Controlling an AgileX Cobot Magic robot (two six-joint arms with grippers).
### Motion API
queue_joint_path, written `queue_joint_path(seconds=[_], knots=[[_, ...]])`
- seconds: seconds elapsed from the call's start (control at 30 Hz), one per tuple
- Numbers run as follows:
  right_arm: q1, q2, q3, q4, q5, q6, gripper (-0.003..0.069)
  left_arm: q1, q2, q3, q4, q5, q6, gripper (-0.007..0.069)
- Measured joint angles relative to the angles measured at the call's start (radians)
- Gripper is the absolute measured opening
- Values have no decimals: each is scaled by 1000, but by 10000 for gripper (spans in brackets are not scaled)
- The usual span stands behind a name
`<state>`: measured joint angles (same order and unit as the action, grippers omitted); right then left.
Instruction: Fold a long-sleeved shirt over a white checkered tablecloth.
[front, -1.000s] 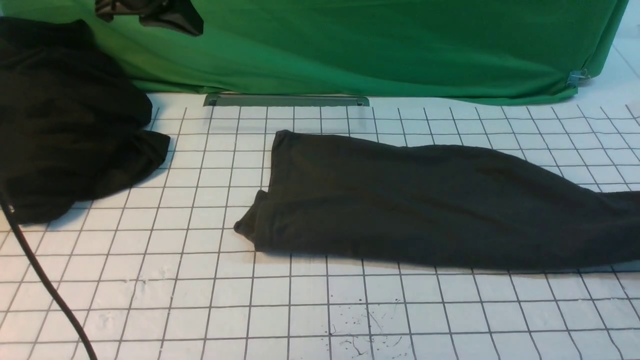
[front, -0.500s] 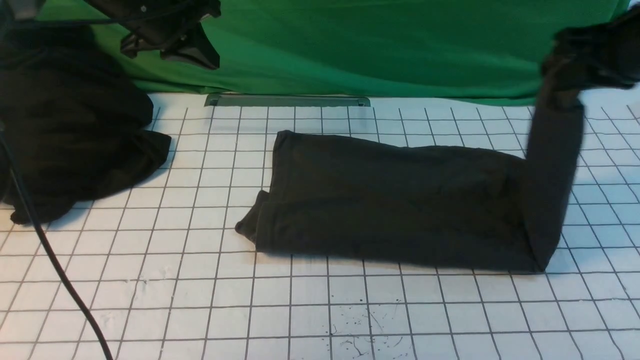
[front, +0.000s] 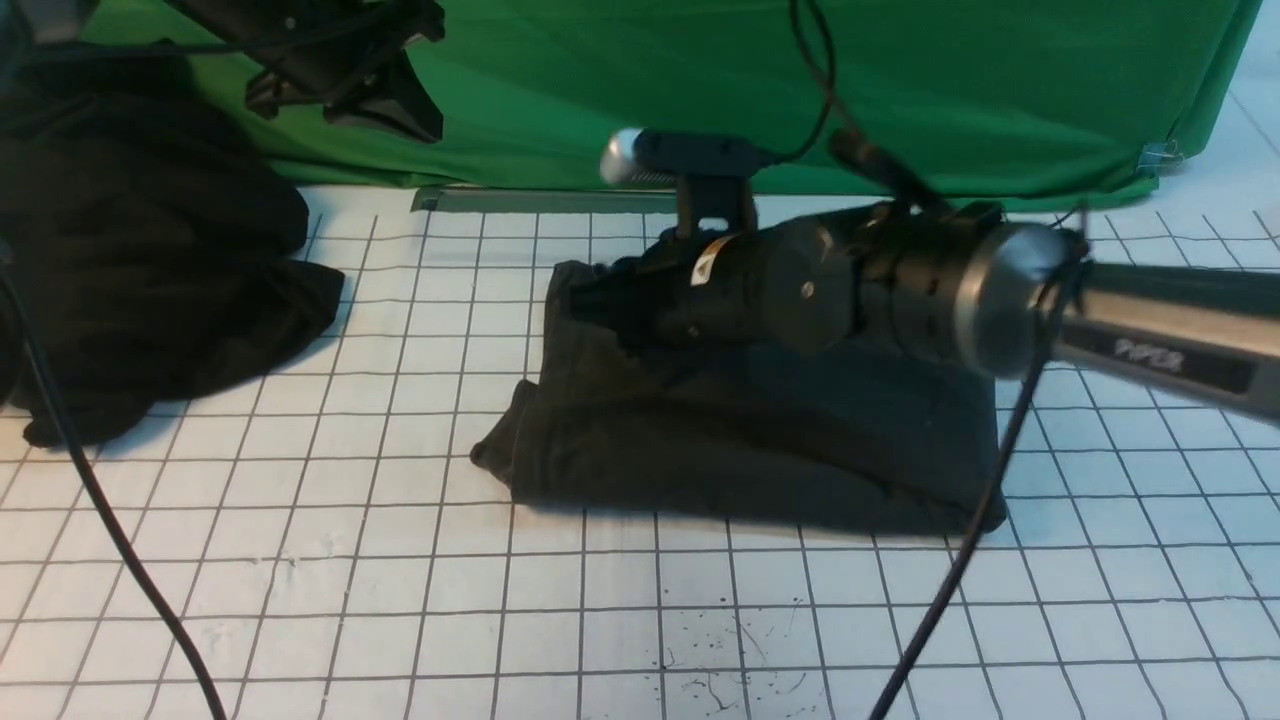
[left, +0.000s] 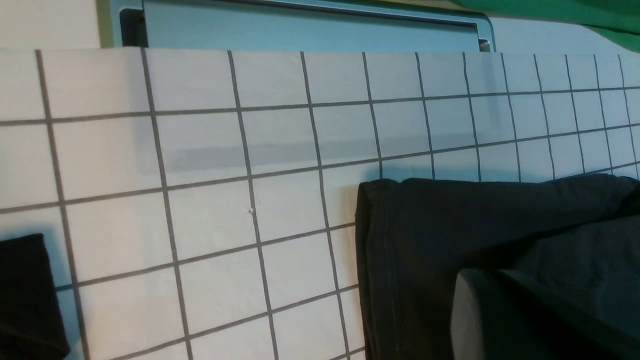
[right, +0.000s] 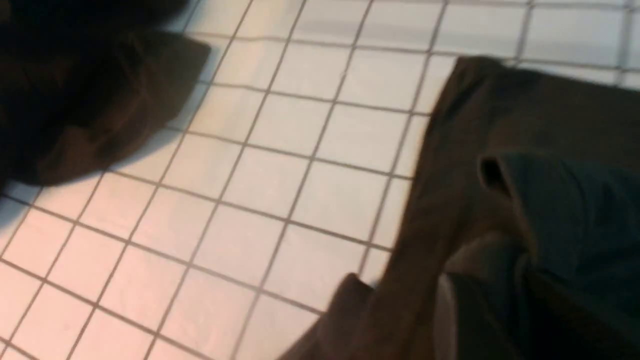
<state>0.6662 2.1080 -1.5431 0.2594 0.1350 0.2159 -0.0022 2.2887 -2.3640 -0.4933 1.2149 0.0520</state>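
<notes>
The long-sleeved shirt (front: 750, 450) lies doubled over on the white checkered tablecloth (front: 400, 560), its right half laid back over its left half. My right arm reaches in low from the right, and my right gripper (front: 615, 305) is at the shirt's far left corner. In the right wrist view the upper layer of the shirt (right: 560, 215) bunches beside one finger (right: 442, 315). The jaws there are too dark and blurred to read. My left gripper (front: 385, 100) hangs raised at the back left, apart from the shirt; the left wrist view shows one finger (left: 480, 320) above the shirt's hem (left: 390, 260).
A blacker heap of fabric (front: 130, 250) covers the left side of the cloth. A green backdrop (front: 800, 90) closes off the back, with a grey metal bar (front: 570, 200) at its foot. One cable (front: 100, 520) trails at front left, another (front: 960, 560) hangs from the right arm.
My right arm lifted the shirt's right end and swept it leftward over the body, so the shirt is now about half as long. The left gripper came down a little at the top left.
</notes>
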Motion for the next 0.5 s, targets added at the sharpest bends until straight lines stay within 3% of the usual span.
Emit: queue_joint_path(seconds=[0.2,0.23,0.3,0.4,0.43,0.5], knots=[[-1,2,-66,2,110,-6,410,0,0,0,3,0,0,3],[-2,2,-69,0,110,-6,419,0,0,0,3,0,0,3],[-37,-45,-111,0,247,-53,505,0,0,0,15,0,0,3],[-95,-114,-169,0,456,-119,531,0,0,0,51,0,0,3],[-99,-120,-174,0,456,-119,531,0,0,0,54,0,0,3],[-166,-177,-223,-7,645,-144,488,0,0,0,76,0,0,3]])
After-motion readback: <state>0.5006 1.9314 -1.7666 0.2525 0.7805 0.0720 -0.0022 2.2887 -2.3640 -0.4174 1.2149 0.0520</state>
